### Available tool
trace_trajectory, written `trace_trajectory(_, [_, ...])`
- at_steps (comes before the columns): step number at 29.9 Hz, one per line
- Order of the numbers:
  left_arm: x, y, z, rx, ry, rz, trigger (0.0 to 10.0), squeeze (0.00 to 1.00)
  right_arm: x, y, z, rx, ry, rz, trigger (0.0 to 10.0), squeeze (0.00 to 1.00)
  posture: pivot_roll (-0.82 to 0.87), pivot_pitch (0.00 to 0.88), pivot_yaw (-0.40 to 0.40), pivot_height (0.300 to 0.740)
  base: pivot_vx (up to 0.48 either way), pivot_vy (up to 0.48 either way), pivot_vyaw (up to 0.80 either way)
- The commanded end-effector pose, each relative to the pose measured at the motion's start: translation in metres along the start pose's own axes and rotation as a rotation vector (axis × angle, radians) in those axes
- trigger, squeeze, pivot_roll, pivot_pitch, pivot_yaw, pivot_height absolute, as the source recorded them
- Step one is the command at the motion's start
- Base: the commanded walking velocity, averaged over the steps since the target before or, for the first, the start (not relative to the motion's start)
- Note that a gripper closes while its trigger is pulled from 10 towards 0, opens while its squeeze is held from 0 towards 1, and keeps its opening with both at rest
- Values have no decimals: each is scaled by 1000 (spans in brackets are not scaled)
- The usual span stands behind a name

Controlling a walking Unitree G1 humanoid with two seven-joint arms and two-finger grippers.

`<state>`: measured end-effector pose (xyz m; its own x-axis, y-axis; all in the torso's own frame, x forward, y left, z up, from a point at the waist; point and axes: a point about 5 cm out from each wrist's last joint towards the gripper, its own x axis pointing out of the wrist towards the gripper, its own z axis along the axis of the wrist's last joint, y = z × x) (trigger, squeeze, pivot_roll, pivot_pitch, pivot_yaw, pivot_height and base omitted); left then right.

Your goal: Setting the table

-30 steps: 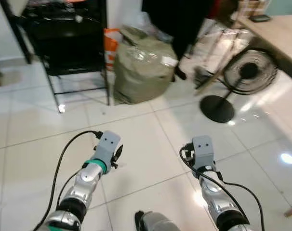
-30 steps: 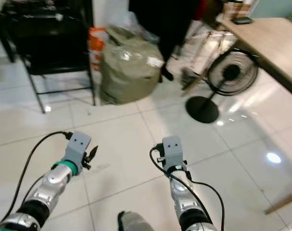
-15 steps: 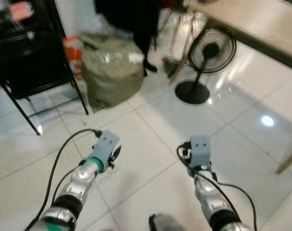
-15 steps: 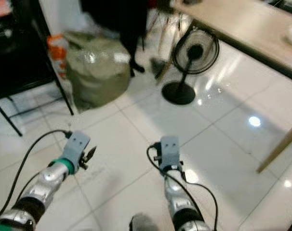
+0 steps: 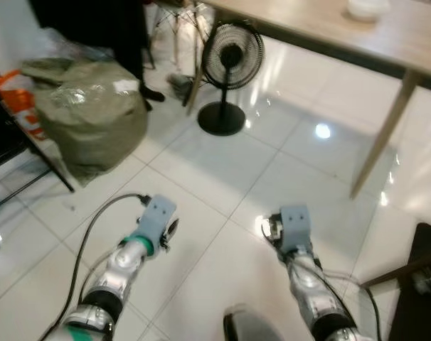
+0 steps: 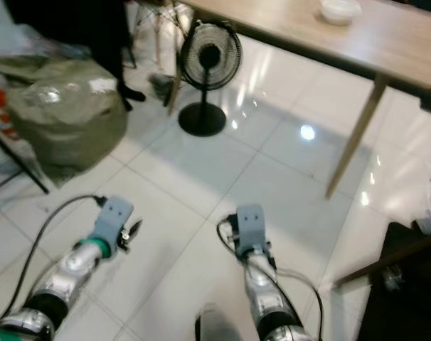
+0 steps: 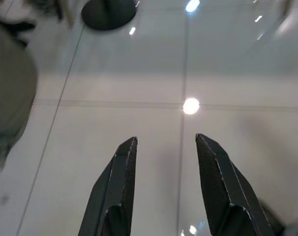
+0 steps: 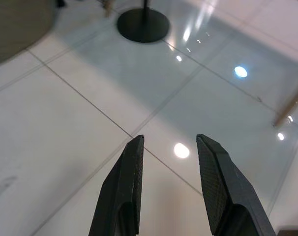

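Room: tiled floor (image 5: 222, 177), fan (image 5: 226, 67) beside worktop (image 5: 386, 35).
Change: view has swung; worktop with bowl (image 5: 365, 8) now ahead.
Left gripper (image 7: 163, 147): open, empty.
Right gripper (image 8: 166, 147): open, empty.

Floor (image 5: 222, 177): glossy white tiles w/ thin grey grout lines, several bright ceiling-light reflections, soft shadow band across the middle. Wooden desk (image 6: 386, 42) runs along upper right, light top, slanted pale leg (image 6: 354, 135) down to the tiles. Black pedestal fan (image 5: 230, 60) stands on the floor just beside the desk's near edge, round base (image 5: 221, 118) on the tile. Left of it, a big olive-green sack (image 5: 91, 117), plastic-wrapped on top, w/ an orange-white bag (image 5: 16, 99) behind. Person in dark clothes at upper left. Black metal frame legs (image 5: 30, 177) at far left. Dark furniture at lower right corner, too blurred to name.
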<state>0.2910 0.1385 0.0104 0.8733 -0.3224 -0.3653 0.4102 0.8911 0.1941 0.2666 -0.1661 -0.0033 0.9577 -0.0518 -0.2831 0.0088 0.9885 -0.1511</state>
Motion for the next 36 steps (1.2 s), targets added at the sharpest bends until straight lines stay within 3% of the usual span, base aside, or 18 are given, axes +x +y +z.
trace_trajectory(1, [-4, 0, -8, -4, 30, 1, 10000, 0, 1, 1, 2, 4, -6, 2, 10000, 0, -47, 0, 71, 740, 0, 0, -800])
trace_trajectory(14, [-4, -1, -9, -10, 32, 5, 10000, 0, -1, 0, 0, 2, -4, 6, 10000, 0, -43, 0, 60, 740, 0, 0, -800])
trace_trajectory(21, [-7, 5, -12, -15, 36, 53, 10000, 0, 2, 10, 5, -16, -17, 73, 10000, 0, -5, 0, 29, 740, 0, 0, -800])
trace_trajectory(23, [-17, 18, -22, -49, 49, 145, 10000, 0, 10, 23, 16, -47, -33, 150, 10000, 0, 46, 0, -16, 740, 0, 0, -800])
trace_trajectory(32, [-32, 34, -34, -91, 59, 256, 10000, 0, 17, 35, 25, -47, -33, 218, 10000, 0, 142, 0, -92, 740, 0, 0, -800])
trace_trajectory(36, [-38, 37, -40, -98, 69, 274, 10000, 0, 18, 40, 28, -51, -38, 245, 10000, 0, 128, 0, -90, 740, 0, 0, -800])
